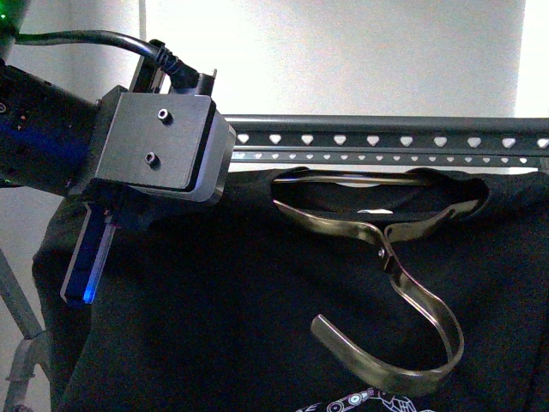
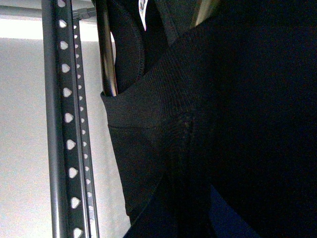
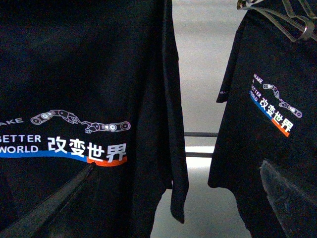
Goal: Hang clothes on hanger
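Note:
The clothes (image 1: 257, 300), a black top with a white robot-arm print across its chest, hang against the hanger's (image 1: 386, 137) grey rail with heart-shaped holes. My left gripper (image 1: 90, 275) is shut on the top's shoulder, just below the rail. In the left wrist view the black fabric (image 2: 223, 124) fills the frame and hides the fingers, with the rail (image 2: 64, 124) beside it. My right gripper (image 3: 178, 198) is open and empty, its fingers (image 3: 49, 203) spread before two printed black tops (image 3: 74, 124). I cannot tell which of them my left gripper holds.
A small brassy clothes hanger (image 1: 386, 257) sits in the top's collar, its hook hanging down over the chest. A second printed black top (image 3: 267, 104) hangs on a similar hanger (image 3: 287, 20). A gap with a dark bar (image 3: 198, 135) lies between the tops.

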You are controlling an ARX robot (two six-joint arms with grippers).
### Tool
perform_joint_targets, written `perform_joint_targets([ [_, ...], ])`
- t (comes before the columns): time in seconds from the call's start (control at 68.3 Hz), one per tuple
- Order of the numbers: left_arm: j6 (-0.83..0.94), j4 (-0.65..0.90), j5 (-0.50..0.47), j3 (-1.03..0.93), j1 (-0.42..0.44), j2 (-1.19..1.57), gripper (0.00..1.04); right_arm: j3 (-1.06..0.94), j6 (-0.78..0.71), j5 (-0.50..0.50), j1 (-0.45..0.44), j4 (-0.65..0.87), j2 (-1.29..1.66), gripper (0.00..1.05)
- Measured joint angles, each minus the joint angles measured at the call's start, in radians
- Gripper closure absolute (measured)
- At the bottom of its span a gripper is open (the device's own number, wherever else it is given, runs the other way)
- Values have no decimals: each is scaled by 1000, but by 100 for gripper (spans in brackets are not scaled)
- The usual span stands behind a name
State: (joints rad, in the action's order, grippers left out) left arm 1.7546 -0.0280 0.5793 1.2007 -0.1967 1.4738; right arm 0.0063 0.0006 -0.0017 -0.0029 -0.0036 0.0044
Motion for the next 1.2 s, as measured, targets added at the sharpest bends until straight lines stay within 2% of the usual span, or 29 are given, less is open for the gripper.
perform_joint_targets([
  [0.205, 0, 0, 0, 0, 0, 0, 100, 0, 0, 0, 0, 0, 0, 7],
  [0.249, 0, 0, 0, 0, 0, 0, 100, 4, 7, -50, -19, -6, 13, 7],
  [0.278, 0, 0, 1, 0, 0, 0, 100, 16, 22, -225, -75, -1, 54, 7],
  [0.293, 0, 0, 0, 0, 0, 0, 100, 21, 23, -253, -99, 8, 74, 7],
  [0.322, 0, 0, 0, 0, 0, 0, 100, 34, 22, -385, -147, 35, 120, 7],
  [0.337, 0, 0, -2, 0, 0, 0, 100, 50, 21, -484, -200, 73, 173, 7],
  [0.454, 0, 0, 1, 0, -2, 0, 100, 132, -11, -771, -384, 291, 397, 7],
  [0.483, 0, 0, 1, 0, -3, 0, 100, 155, -20, -799, -402, 332, 444, 7],
  [0.542, 0, 1, 1, 0, -2, 0, 100, 202, -43, -811, -410, 413, 533, 7],
  [0.6, 0, 0, -2, 0, 1, 0, 100, 254, -102, -778, -393, 513, 632, 7],
  [0.732, 0, 1, -2, 1, 2, 0, 100, 355, -282, -692, -305, 679, 803, 7],
  [0.878, 0, 1, -1, 1, -2, 0, 100, 529, -644, -643, -139, 673, 983, 7],
  [0.952, 0, 1, -2, 1, -1, 0, 100, 595, -844, -645, -92, 692, 1062, 7],
  [1.054, 0, 1, -2, 1, 1, 0, 100, 662, -1167, -696, -68, 659, 1174, 7],
  [1.127, 0, 1, -2, 1, 0, 0, 100, 696, -1316, -693, -68, 628, 1239, 7],
  [1.201, 0, 1, -2, 1, 0, 0, 100, 730, -1393, -687, -70, 615, 1287, 7],
])
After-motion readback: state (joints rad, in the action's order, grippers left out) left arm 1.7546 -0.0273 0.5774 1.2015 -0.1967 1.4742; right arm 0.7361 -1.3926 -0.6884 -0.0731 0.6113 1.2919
